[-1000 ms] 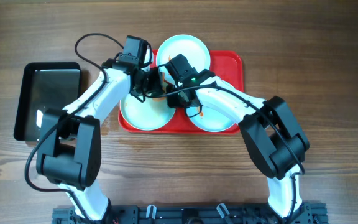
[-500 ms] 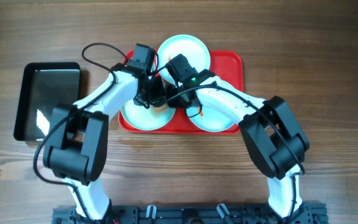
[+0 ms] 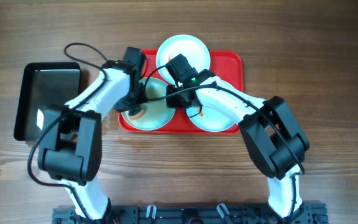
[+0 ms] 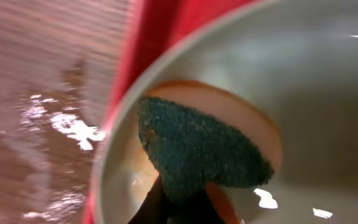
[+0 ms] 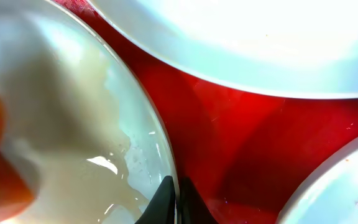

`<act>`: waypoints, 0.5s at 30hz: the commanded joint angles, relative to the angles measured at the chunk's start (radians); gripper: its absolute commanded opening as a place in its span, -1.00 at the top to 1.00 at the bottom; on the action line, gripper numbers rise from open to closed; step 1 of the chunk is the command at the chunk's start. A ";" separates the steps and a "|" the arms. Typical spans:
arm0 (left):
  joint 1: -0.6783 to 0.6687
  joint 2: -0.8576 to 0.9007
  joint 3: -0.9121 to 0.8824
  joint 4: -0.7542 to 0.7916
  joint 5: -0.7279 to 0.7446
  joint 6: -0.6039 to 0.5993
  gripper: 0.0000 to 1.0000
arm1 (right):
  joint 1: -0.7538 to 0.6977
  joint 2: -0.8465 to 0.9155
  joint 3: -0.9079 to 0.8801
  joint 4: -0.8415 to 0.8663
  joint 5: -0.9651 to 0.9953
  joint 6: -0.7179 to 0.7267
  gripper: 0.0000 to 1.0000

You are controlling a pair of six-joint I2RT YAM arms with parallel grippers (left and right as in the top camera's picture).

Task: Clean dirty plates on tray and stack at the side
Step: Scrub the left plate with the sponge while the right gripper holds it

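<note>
plates all lie on the red tray, none stacked yet; the left fingers, pinching a green sponge, have just swept it across the plate beneath them, away from the right fingers, pressed together at its rim, so scrubbing looks underway.

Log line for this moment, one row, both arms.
left gripper: shut on sponge, on left plate | right gripper: shut on that plate's rim | stack: none, plates on tray

Blurred wrist views, glare on plate
</note>
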 commanded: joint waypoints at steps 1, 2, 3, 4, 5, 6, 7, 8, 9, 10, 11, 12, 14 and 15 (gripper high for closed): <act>0.008 -0.072 -0.014 -0.002 0.044 0.004 0.92 | 0.006 0.028 -0.010 -0.016 0.010 0.000 0.91; 0.003 -0.088 -0.014 -0.002 0.066 0.004 0.92 | 0.006 0.028 -0.010 -0.016 0.010 0.000 0.91; -0.002 -0.100 -0.014 -0.003 0.084 0.004 0.92 | 0.006 0.028 -0.010 -0.016 0.010 0.000 0.92; -0.008 -0.112 -0.014 -0.003 0.110 0.004 0.92 | 0.006 0.028 -0.010 -0.016 0.010 0.000 0.91; -0.018 -0.121 -0.014 0.002 0.155 0.004 0.92 | 0.006 0.028 -0.010 -0.015 0.010 0.000 0.92; -0.024 -0.122 -0.014 0.010 0.182 0.004 0.92 | 0.006 0.028 -0.010 -0.015 0.010 0.000 0.91; -0.029 -0.120 -0.014 0.018 0.204 0.004 0.92 | 0.006 0.028 -0.010 -0.013 0.010 0.000 0.91; -0.032 -0.117 -0.016 0.027 0.214 0.003 0.92 | 0.006 0.028 -0.010 -0.012 0.010 0.000 0.91; -0.039 -0.114 -0.022 0.046 0.224 -0.001 0.92 | 0.006 0.028 -0.010 -0.012 0.010 0.000 0.91; -0.045 -0.112 -0.029 0.067 0.235 -0.003 0.92 | 0.006 0.028 -0.010 -0.012 0.010 0.000 0.91; -0.054 -0.109 -0.047 0.109 0.260 -0.003 0.92 | 0.006 0.028 -0.010 -0.012 0.010 0.000 0.91; -0.061 -0.105 -0.063 0.142 0.288 -0.004 0.92 | 0.006 0.028 -0.010 -0.012 0.010 0.000 0.91; -0.074 -0.097 -0.096 0.196 0.325 -0.023 0.92 | 0.006 0.028 -0.010 -0.012 0.010 0.001 0.91; -0.079 -0.097 -0.116 0.224 0.327 -0.041 0.92 | 0.006 0.028 -0.010 -0.011 0.010 0.001 0.91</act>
